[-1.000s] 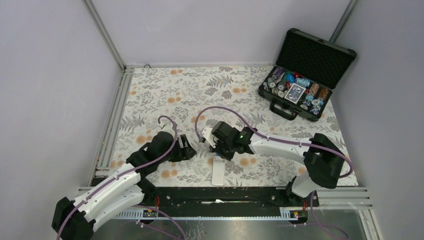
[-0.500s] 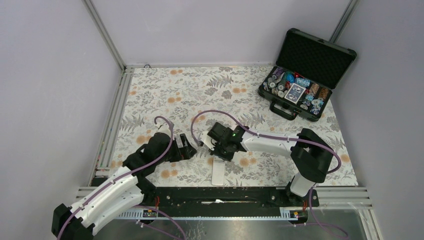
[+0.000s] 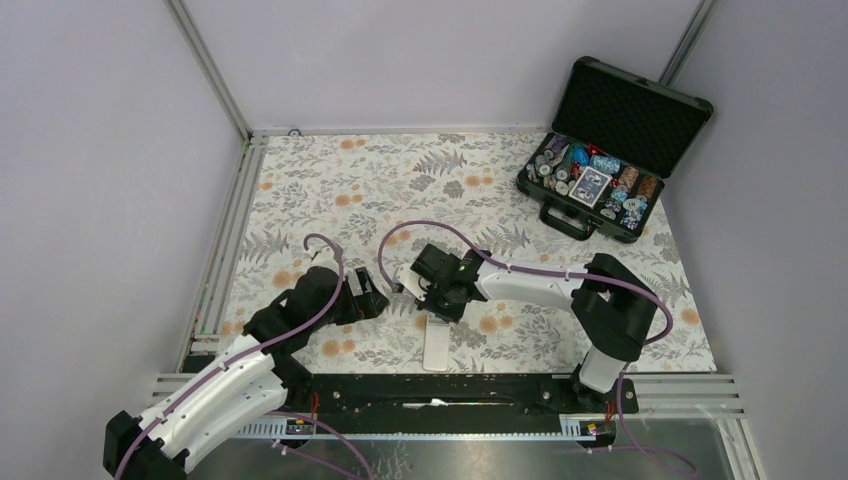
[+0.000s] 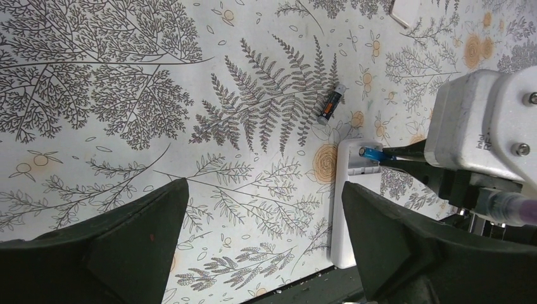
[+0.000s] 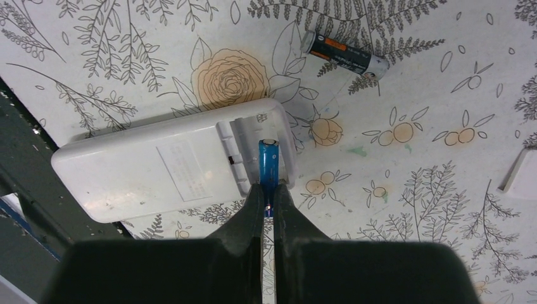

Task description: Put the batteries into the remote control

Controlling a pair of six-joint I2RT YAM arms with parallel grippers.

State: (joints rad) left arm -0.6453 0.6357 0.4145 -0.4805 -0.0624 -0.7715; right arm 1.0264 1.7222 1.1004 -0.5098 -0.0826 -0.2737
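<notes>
The white remote control (image 5: 164,171) lies back up near the table's front edge, its battery bay open; it also shows in the top view (image 3: 438,345) and the left wrist view (image 4: 345,215). My right gripper (image 5: 268,199) is shut on a bright blue battery (image 5: 268,161) and holds it over the bay at the remote's far end. The blue battery also shows in the left wrist view (image 4: 372,154). A second battery (image 5: 343,55), black with an orange band, lies on the cloth beside the remote (image 4: 330,104). My left gripper (image 4: 263,247) is open and empty, left of the remote.
A white flat piece (image 5: 522,174), likely the battery cover, lies on the floral cloth near the remote. An open black case (image 3: 605,150) of poker chips and cards stands at the back right. The black front rail (image 3: 440,390) runs just below the remote.
My right gripper has moved slightly down and closer to the remote's far end with the blue battery. The left arm has shifted a little.
</notes>
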